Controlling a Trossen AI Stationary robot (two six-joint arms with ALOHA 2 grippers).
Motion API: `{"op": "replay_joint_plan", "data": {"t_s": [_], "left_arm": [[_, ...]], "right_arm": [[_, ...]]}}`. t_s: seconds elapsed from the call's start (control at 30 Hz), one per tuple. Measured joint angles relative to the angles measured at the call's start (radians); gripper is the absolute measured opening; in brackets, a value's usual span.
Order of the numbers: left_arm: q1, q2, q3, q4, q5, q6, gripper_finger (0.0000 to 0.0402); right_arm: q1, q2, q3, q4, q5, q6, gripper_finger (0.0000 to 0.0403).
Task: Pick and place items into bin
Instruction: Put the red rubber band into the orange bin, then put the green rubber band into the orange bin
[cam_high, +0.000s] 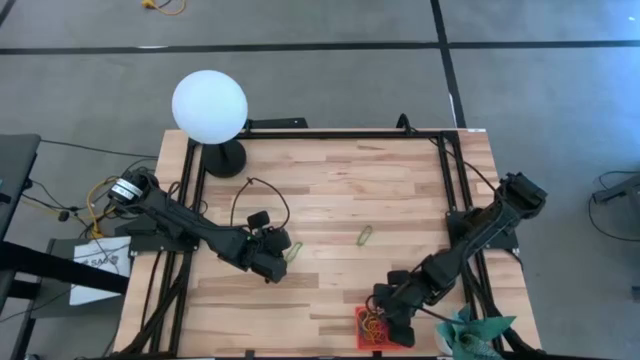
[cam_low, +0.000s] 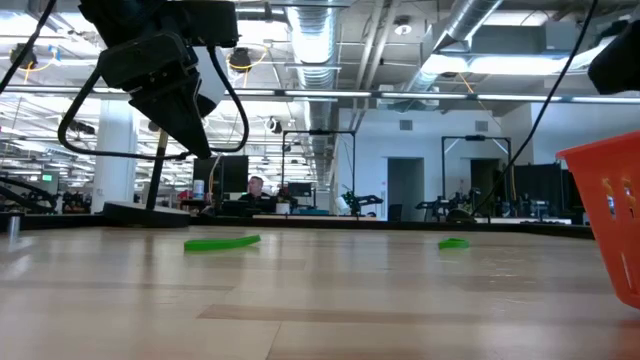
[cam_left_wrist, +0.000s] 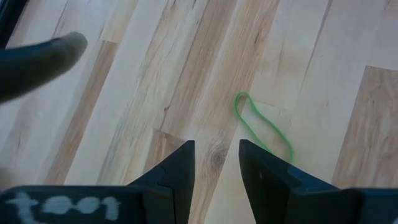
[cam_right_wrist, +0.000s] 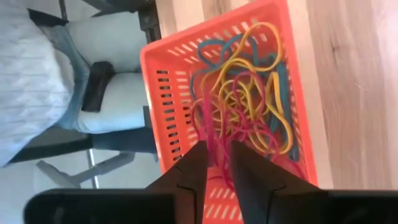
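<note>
A green rubber-band item (cam_left_wrist: 264, 127) lies flat on the wooden table, just beside my open left gripper (cam_left_wrist: 216, 149), which hovers above it (cam_high: 281, 260) (cam_low: 190, 130) and holds nothing. The same band shows in the other views (cam_high: 293, 251) (cam_low: 222, 242). A second green band (cam_high: 365, 236) (cam_low: 453, 242) lies farther toward the table's middle. The red-orange bin (cam_right_wrist: 149, 81) (cam_high: 372, 330) (cam_low: 615, 215) sits at the near edge, with several coloured bands (cam_right_wrist: 249, 99) in it. My right gripper (cam_right_wrist: 216, 155) (cam_high: 382, 316) hangs over the bin, its fingers a little apart. My right gripper points down into the bin. A pink band (cam_right_wrist: 219, 171) runs through the narrow gap between its fingertips and joins the pile below. Whether the band touches a finger, I cannot tell.
A white globe lamp (cam_high: 209, 106) on a black base stands at the far left corner. A black cable (cam_high: 262, 195) loops over the table near the left arm. A teal cloth (cam_high: 470, 335) lies at the near right corner. A seated person (cam_right_wrist: 74, 81) is beyond the table edge by the bin.
</note>
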Motion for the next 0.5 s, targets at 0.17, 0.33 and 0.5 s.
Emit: {"op": "replay_joint_plan", "data": {"t_s": [0.17,0.33,0.5], "left_arm": [[0.009,0.0,0.0,0.0,-0.001,0.008,0.0116],[0.048,0.0,0.0,0.002,0.017,0.016,0.0116],[0.094,0.0,0.0,0.013,0.02,0.009,0.0116]], "right_arm": [[0.002,0.0,0.0,0.0,-0.005,0.01,0.0083],[0.013,0.0,0.0,-0.009,-0.007,0.009,0.0097],[-0.01,0.0,0.0,-0.011,0.094,-0.181,0.0102]]}}
